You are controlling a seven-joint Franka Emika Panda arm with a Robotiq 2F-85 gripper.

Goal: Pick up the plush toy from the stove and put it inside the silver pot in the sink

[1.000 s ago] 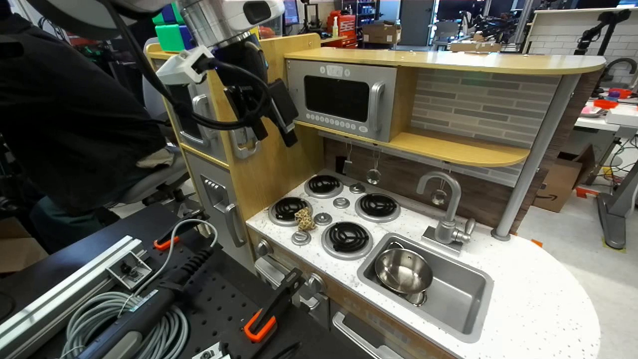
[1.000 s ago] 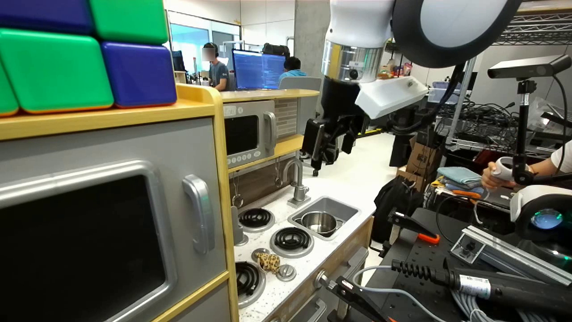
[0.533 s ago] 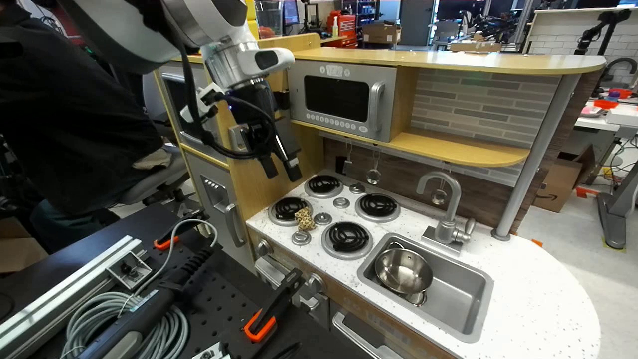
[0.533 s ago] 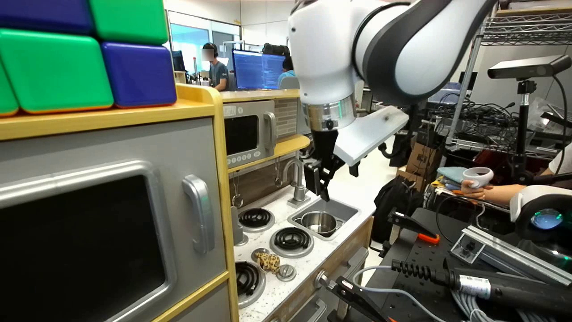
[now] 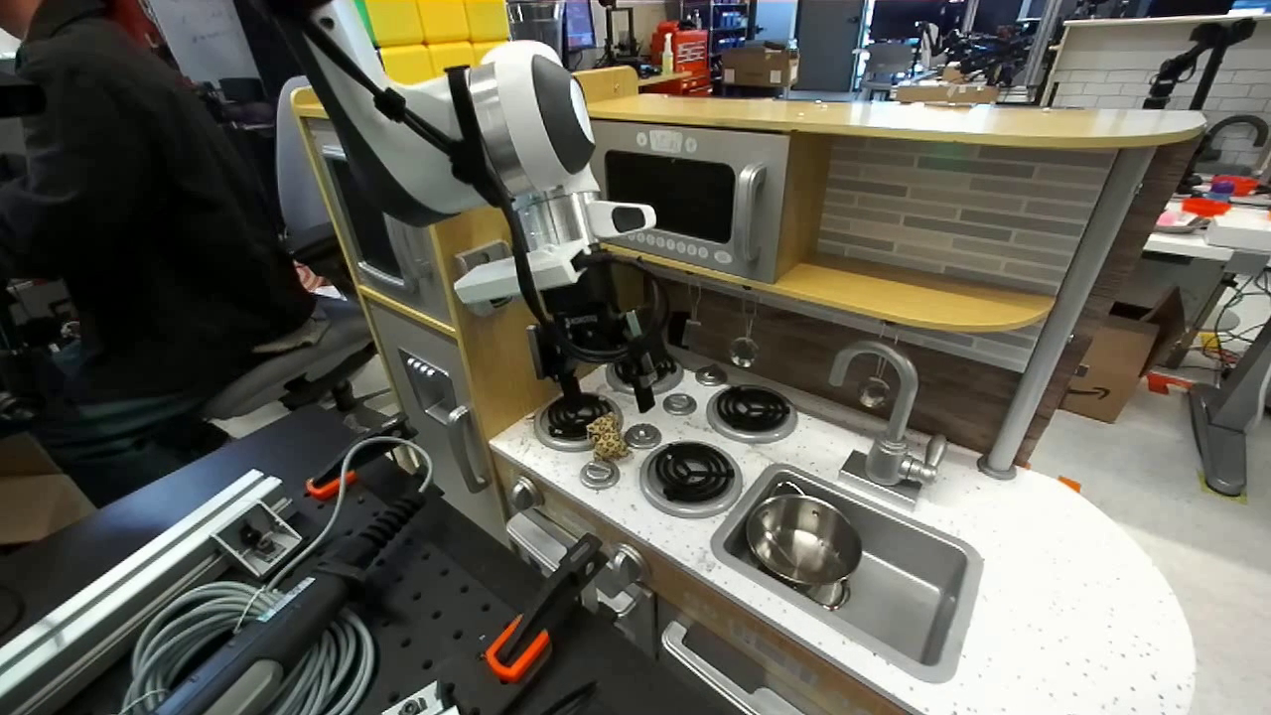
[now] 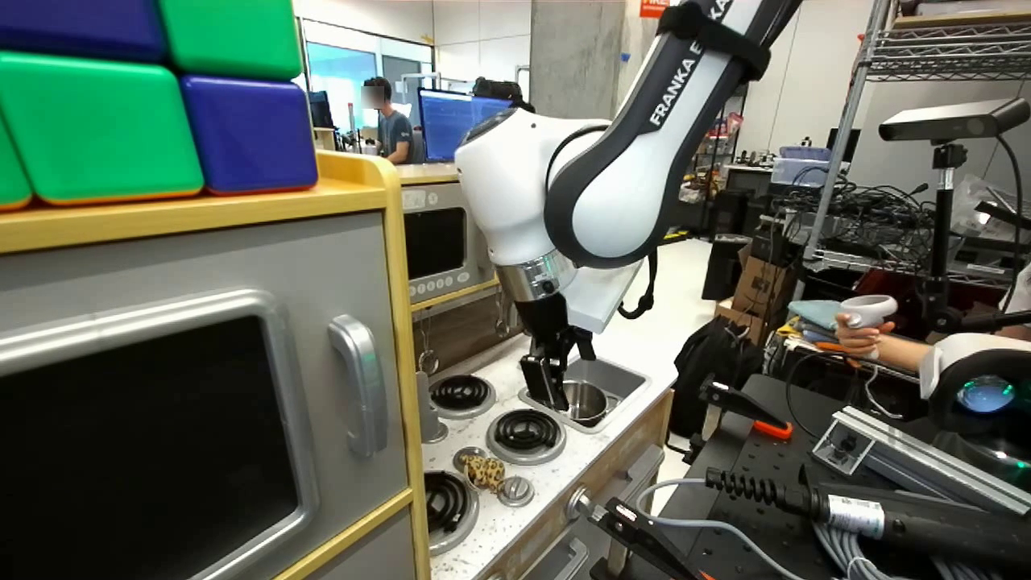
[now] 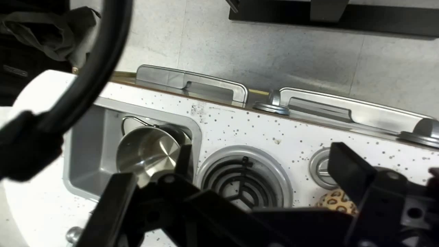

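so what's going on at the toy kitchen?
The Franka arm has its gripper open above the stove, holding nothing. A person's hand off to the side grips a white controller, so it looks teleoperated. The plush toy lies on the stove between two small knobs, not yet picked up. The silver pot sits in the sink without the toy. Grasping the toy is probably next.

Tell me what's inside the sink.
The silver pot sits in the sink, at the end nearer the stove. What lies directly under it is covered and can't be seen.
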